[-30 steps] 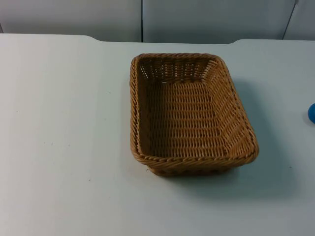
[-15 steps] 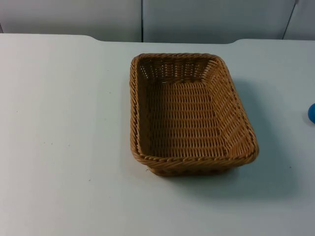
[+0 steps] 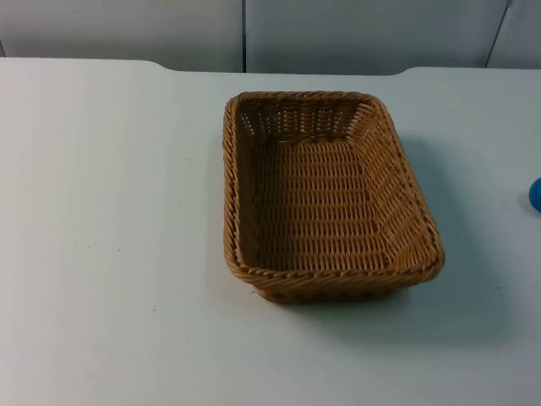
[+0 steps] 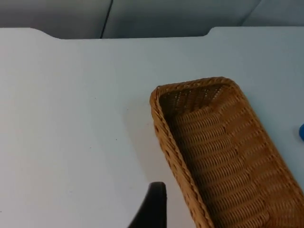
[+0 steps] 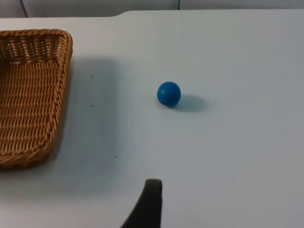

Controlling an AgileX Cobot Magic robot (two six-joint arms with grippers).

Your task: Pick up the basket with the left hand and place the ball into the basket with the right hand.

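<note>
From my left gripper (image 4: 153, 209), grip state unreadable, the empty basket (image 3: 325, 194) sits at 1 o'clock, long axis 12-to-6; ball (image 5: 169, 93) lies at 12 off my right gripper (image 5: 148, 202).

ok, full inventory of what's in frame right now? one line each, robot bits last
basket: 1, brown woven, rectangular, standing flat near the middle of the table, nothing inside
ball: 1, blue, on the table to the basket's right, apart from it
table: 1, white, carries basket and ball
partition wall: 1, grey, along the table's far edge
left gripper: one black fingertip seen in the left wrist view, above bare table beside the basket's left rim, not touching it
right gripper: one black fingertip seen in the right wrist view, above bare table short of the ball, holding nothing
</note>
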